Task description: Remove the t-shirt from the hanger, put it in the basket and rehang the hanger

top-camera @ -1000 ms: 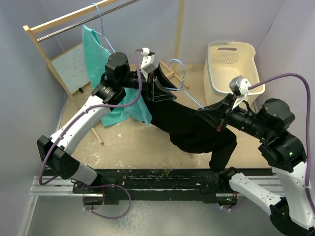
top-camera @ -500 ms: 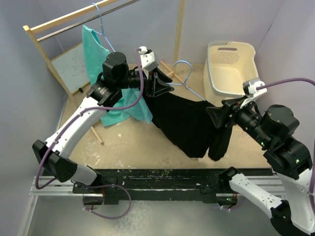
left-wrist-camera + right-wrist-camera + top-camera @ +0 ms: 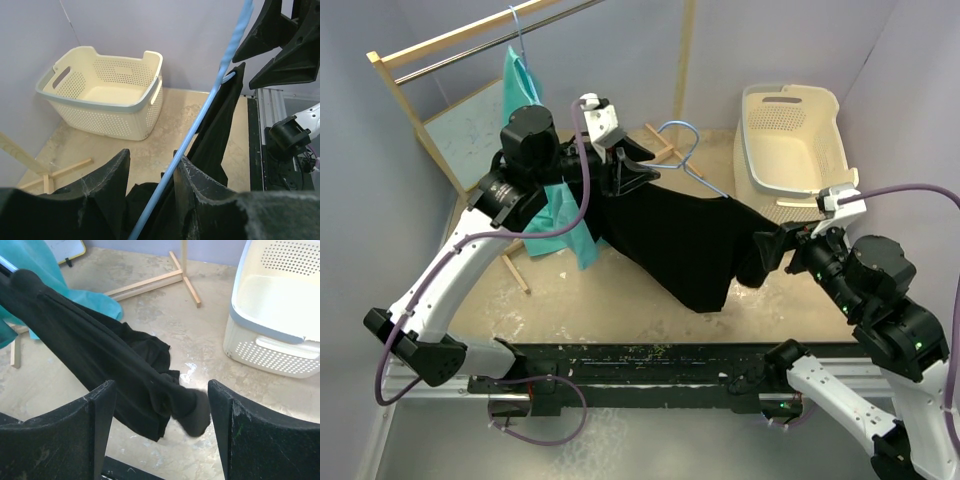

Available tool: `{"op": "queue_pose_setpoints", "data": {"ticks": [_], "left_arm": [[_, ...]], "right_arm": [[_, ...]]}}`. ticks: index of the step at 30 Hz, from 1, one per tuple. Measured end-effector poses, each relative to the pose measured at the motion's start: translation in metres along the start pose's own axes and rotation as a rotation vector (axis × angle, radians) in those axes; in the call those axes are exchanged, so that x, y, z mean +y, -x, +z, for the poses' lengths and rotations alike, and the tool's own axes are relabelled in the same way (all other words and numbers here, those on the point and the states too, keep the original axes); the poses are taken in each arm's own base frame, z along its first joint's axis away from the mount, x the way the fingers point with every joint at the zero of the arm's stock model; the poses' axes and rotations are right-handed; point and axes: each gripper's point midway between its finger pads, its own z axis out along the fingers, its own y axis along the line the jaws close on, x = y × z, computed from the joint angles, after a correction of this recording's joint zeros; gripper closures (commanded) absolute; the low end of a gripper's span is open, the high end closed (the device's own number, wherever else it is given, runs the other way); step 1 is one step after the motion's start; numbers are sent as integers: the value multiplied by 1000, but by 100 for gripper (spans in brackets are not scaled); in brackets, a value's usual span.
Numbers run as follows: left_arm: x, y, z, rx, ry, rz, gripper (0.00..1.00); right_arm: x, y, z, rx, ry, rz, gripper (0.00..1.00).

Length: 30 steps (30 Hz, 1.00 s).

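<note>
ngl the left gripper (image 3: 638, 172) pinches the hanger (image 3: 692, 170) fine, but the right gripper (image 3: 161, 385) gapes around the t-shirt (image 3: 670, 235), so it'll likely slip out.

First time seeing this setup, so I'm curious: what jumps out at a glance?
A black t-shirt is stretched mid-air at centre on a blue hanger, between the left end effector, gripping the hanger, and the open right end effector. A cream laundry basket sits back right; a teal garment hangs back left.

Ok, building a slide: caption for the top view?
Left pincer holds up a hanger draped with a black shirt; right pincer open beside it, basket behind.
</note>
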Motion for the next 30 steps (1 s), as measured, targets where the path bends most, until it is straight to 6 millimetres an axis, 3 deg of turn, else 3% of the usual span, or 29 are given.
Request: {"op": "queue_pose_setpoints", "data": {"ticks": [2,4,8,12,17,24,30], "left_arm": [[-2,3,-3,1,-3,3,100],[-4,5,-5,1,-7,7,100],[-9,9,-10,1,-8,8,100],[-10,15,-16,-8,7,28,100],[2,17,-22,-2,87,55,100],[9,19,-31,16,184,71,100],[6,28,-42,0,217,85,100]], "right_arm": [[1,-3,-1,4,9,-11,26],[4,-3,-1,5,32,-23,34],[12,-6,-1,14,84,-47,75],[20,-12,1,36,130,-58,100],[28,-13,1,45,171,-61,100],[17,-14,17,77,65,8,100],[17,-3,23,50,39,47,73]]}}
